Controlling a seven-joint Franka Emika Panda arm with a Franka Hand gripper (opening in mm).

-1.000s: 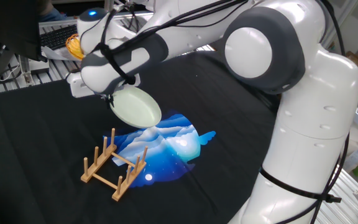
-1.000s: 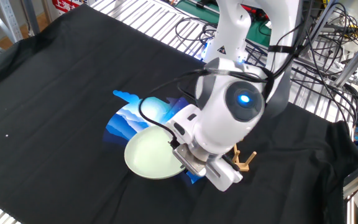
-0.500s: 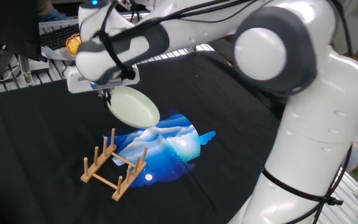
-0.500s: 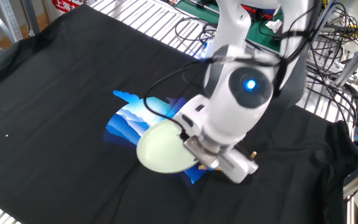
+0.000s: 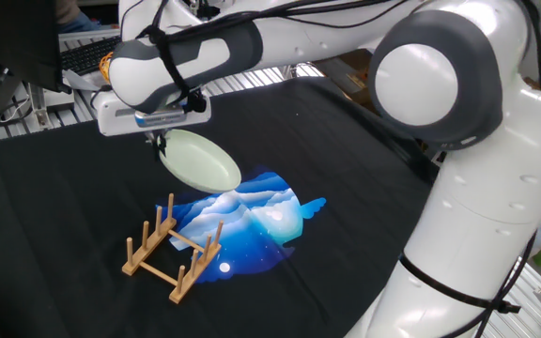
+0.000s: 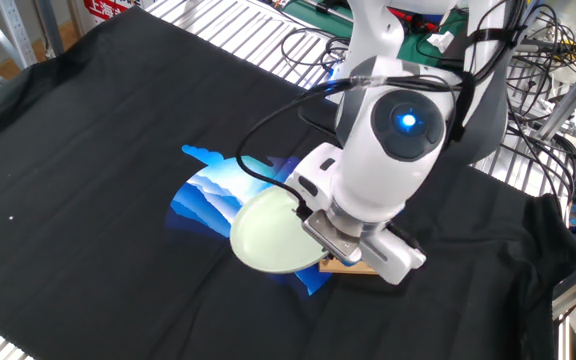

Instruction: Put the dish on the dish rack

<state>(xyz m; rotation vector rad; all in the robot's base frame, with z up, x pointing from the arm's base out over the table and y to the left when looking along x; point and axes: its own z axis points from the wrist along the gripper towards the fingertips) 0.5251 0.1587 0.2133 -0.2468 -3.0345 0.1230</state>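
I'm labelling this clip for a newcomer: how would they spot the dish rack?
Find the black cloth covering the table, then its blue and white print. The dish rack stands at the print's edge: bare light wood, upright pegs on two rails.

No legible text, brand, number or sign is showing in either fixed view. A red item (image 6: 108,8) at the top edge of the other fixed view is carrying white characters, but they are appearing too small and cropped to read. The robot arm (image 5: 458,141) is displaying no readable marking.
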